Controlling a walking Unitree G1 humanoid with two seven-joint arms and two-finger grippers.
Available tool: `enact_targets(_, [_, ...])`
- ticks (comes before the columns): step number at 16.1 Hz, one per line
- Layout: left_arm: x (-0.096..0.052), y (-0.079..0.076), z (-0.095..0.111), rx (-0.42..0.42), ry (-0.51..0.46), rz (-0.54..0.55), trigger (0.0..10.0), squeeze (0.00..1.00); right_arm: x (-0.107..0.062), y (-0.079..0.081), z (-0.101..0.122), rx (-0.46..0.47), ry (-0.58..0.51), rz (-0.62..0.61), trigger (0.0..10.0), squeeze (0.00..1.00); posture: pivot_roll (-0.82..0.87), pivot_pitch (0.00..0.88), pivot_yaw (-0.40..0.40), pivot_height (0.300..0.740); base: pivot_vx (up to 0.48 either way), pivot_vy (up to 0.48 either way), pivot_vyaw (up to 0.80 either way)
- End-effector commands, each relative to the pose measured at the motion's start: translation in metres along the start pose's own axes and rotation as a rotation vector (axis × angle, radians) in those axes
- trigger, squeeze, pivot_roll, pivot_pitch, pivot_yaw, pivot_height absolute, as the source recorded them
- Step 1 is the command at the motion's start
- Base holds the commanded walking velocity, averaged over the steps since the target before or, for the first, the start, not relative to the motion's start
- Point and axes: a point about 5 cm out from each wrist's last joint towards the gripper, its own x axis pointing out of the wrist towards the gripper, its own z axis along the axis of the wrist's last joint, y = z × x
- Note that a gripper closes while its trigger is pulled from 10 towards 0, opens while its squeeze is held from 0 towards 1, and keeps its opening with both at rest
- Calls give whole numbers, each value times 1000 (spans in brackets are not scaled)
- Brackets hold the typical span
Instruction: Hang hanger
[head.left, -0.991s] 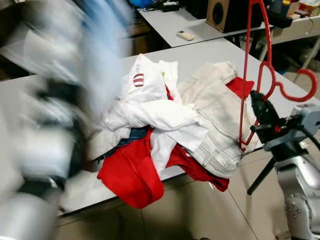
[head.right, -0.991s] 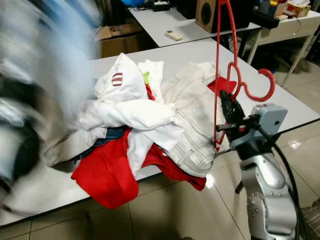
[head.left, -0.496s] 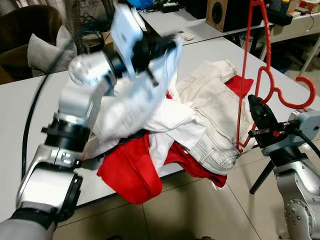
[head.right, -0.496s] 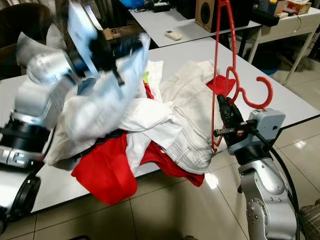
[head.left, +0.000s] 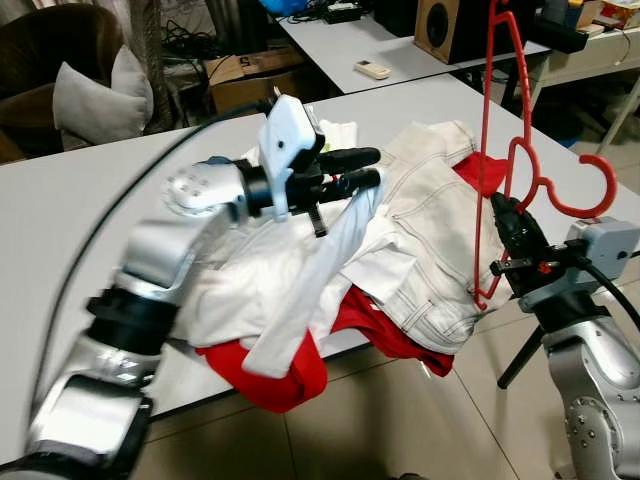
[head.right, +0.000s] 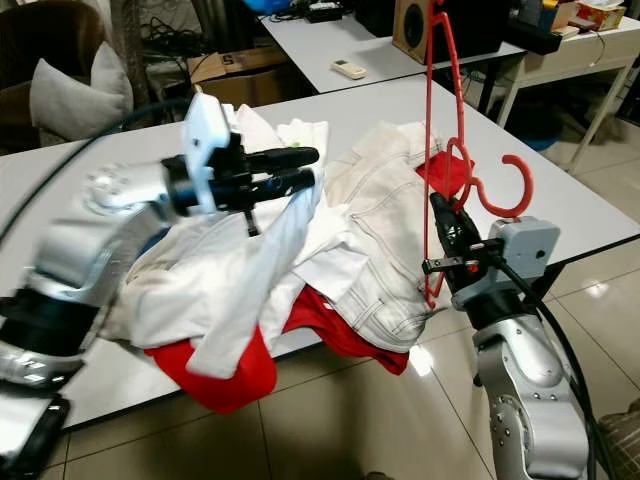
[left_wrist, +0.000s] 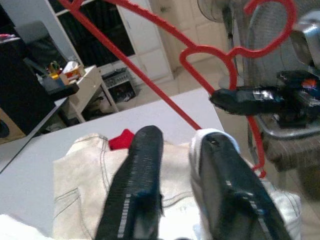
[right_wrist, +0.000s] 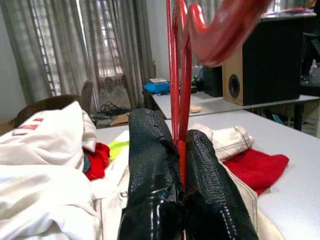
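Red plastic clothes hanger (head.left: 505, 150): held upright off the right front corner of the table, hook end (head.left: 583, 190) curling out to the robot's right, long bars rising past the top of the head views. Its lower bar is pinched between the two black fingers of the right gripper (head.left: 508, 222), which are clamped tight on the bar; the right wrist view shows the red bar (right_wrist: 179, 100) running up between both fingers.

Left gripper (head.left: 360, 168): raised over the clothes pile, fingers pointing toward the hanger. A white cloth garment (head.left: 310, 290) drapes from the lower finger and hangs down past the table's front edge. In the left wrist view white fabric (left_wrist: 212, 137) wraps the tip of one finger; the two fingers stand slightly apart, with the hanger and right gripper just beyond them.

Grey rectangular table (head.left: 60, 210): the pile sits at its right front part, with bare surface to the left and behind. Pile contents: cream denim jacket (head.left: 430, 230) nearest the hanger, red cloth (head.left: 275, 375) spilling over the front edge, further white garments (head.left: 240, 290).

Surroundings: tiled floor (head.left: 400, 420) open in front of the table. A second grey table (head.left: 350, 45) behind carries a white remote control (head.left: 372, 69) and a black-and-wood speaker (head.left: 450, 28). A dark armchair with a grey cushion (head.left: 95, 95) stands at the far left. A black tripod leg (head.left: 520, 355) slants down beside the right arm.
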Motion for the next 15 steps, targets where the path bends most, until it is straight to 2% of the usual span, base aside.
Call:
enact_targets(1, [-6,2,-16,37,118,39,10000,1000,2,2,-6,7,43,-10,10000,0,-167,0,76,740,0,0,0])
enact_targets(2, [-10,7,-22,40,158,103,10000,1000,3,2,-8,11,57,-29,10000,0,-166,0,73,740,0,0,0])
enact_targets(3, [-12,7,-21,29,163,108,10000,1000,3,3,-8,14,61,-34,10000,0,-166,0,73,740,0,0,0])
enact_targets(5, [-23,-9,-25,41,266,-46,10000,1000,3,3,-13,11,91,-33,10000,0,-158,0,67,740,0,0,0])
enact_targets(6, [-34,-13,-32,74,380,-114,10000,1000,4,4,-15,3,103,-32,10000,0,-155,0,66,740,0,0,0])
enact_targets(9, [-50,-1,-36,106,480,-77,10000,1000,7,3,-15,-1,104,-42,10000,0,-149,0,64,740,0,0,0])
enact_targets(10, [-57,9,-35,103,470,-20,10000,1000,7,2,-15,1,106,-48,10000,0,-149,0,64,740,0,0,0])
enact_targets(12, [-62,21,-18,11,293,113,10000,1000,6,4,-15,8,102,-49,10000,0,-144,0,72,740,0,0,0])
enact_targets(13, [-63,24,-13,-25,232,166,10000,1000,6,5,-14,13,99,-49,10000,0,-145,0,78,740,0,0,0])
enact_targets(14, [-67,29,-11,-43,172,268,10000,1000,6,6,-13,15,90,-51,10000,0,-147,0,82,740,0,0,0])
enact_targets(15, [-79,33,-18,-106,106,461,10000,608,5,10,-10,33,75,-56,10000,0,-150,0,88,740,0,0,0])
